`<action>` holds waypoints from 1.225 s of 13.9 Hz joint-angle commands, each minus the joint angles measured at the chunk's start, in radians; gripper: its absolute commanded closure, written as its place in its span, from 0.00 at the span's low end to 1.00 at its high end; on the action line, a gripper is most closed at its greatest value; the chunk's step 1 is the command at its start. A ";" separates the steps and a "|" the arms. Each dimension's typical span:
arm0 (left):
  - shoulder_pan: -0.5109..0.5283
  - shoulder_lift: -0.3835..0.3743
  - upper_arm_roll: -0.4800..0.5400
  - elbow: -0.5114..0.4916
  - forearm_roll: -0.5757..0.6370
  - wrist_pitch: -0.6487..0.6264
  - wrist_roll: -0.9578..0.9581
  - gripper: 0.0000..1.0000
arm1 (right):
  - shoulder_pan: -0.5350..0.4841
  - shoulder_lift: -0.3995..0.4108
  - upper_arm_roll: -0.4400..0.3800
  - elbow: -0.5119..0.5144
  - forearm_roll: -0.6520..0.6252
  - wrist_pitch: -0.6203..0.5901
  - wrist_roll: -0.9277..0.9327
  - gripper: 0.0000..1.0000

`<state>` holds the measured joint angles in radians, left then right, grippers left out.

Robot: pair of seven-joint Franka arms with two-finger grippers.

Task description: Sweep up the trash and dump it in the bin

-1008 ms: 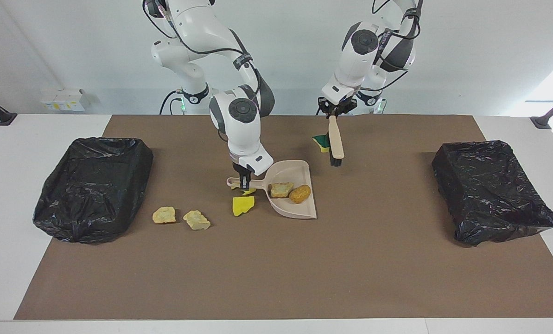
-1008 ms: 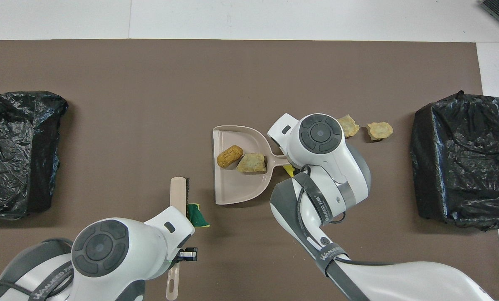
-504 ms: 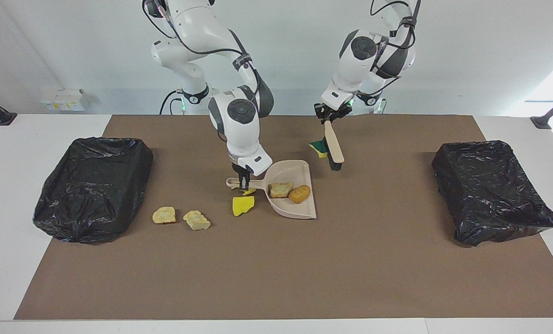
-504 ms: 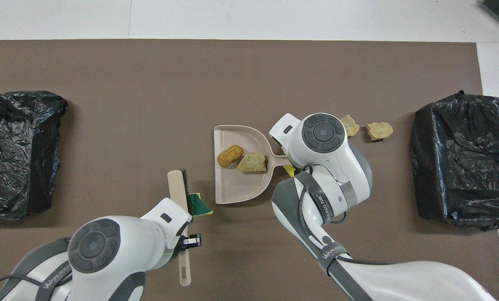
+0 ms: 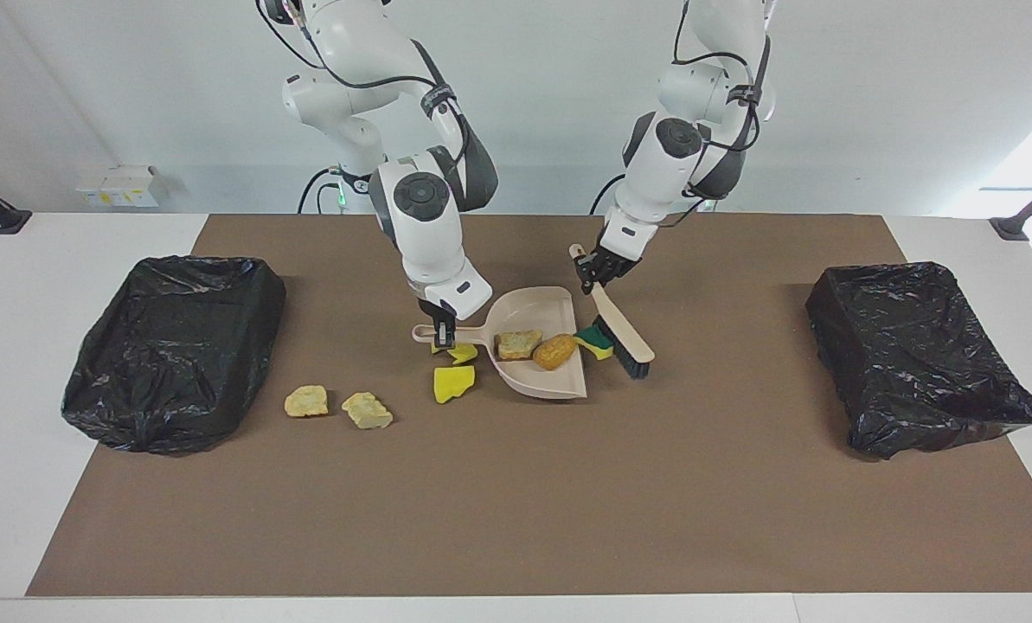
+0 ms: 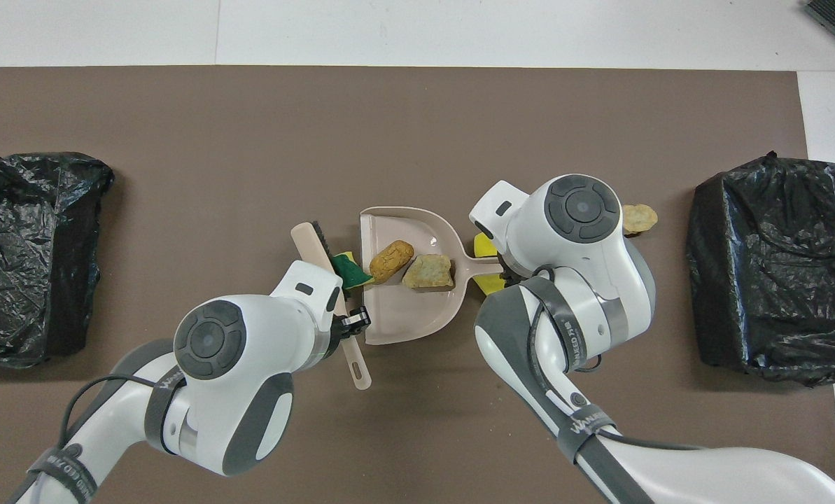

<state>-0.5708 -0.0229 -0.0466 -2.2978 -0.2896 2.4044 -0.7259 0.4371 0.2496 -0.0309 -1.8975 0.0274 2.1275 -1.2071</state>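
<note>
My right gripper (image 5: 440, 329) is shut on the handle of the beige dustpan (image 5: 526, 310), which rests on the brown mat. In the pan lie a tan chunk (image 5: 518, 343) and an orange-brown lump (image 5: 555, 350). My left gripper (image 5: 592, 272) is shut on the brush (image 5: 630, 353) handle. The bristles press a green-and-yellow sponge (image 5: 593, 342) against the pan's open edge. Two yellow sponge pieces (image 5: 452, 383) lie by the pan's handle. Two more tan chunks (image 5: 306, 401) lie toward the right arm's end. In the overhead view the sponge (image 6: 349, 271) sits between brush (image 6: 313, 241) and dustpan (image 6: 403, 316).
Two bins lined with black bags stand on the table, one bin (image 5: 174, 350) at the right arm's end and the other bin (image 5: 918, 359) at the left arm's end. The brown mat (image 5: 516, 502) covers the middle of the table.
The left arm has swept the brush and the green-and-yellow sponge away from the robots, up to the dustpan's open edge. The right arm has shifted the pan slightly.
</note>
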 commanded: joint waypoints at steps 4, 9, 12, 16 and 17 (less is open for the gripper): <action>-0.072 -0.012 0.008 0.014 -0.017 -0.022 -0.007 1.00 | 0.002 -0.019 0.008 -0.026 0.026 0.009 -0.017 1.00; -0.093 -0.048 0.008 0.017 -0.016 -0.264 0.055 1.00 | 0.002 -0.013 0.008 -0.040 0.026 0.034 -0.003 1.00; -0.110 -0.066 0.008 0.015 -0.016 -0.346 0.082 1.00 | 0.002 -0.016 0.008 -0.051 0.026 0.034 0.011 1.00; -0.127 -0.101 0.010 0.021 -0.016 -0.418 0.080 1.00 | 0.003 -0.016 0.009 -0.063 0.026 0.045 0.021 1.00; -0.124 -0.120 0.011 0.026 -0.017 -0.436 0.080 1.00 | 0.003 -0.018 0.009 -0.063 0.026 0.045 0.027 1.00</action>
<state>-0.6803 -0.0924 -0.0545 -2.2760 -0.2929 2.0201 -0.6574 0.4426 0.2511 -0.0257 -1.9372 0.0343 2.1458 -1.2005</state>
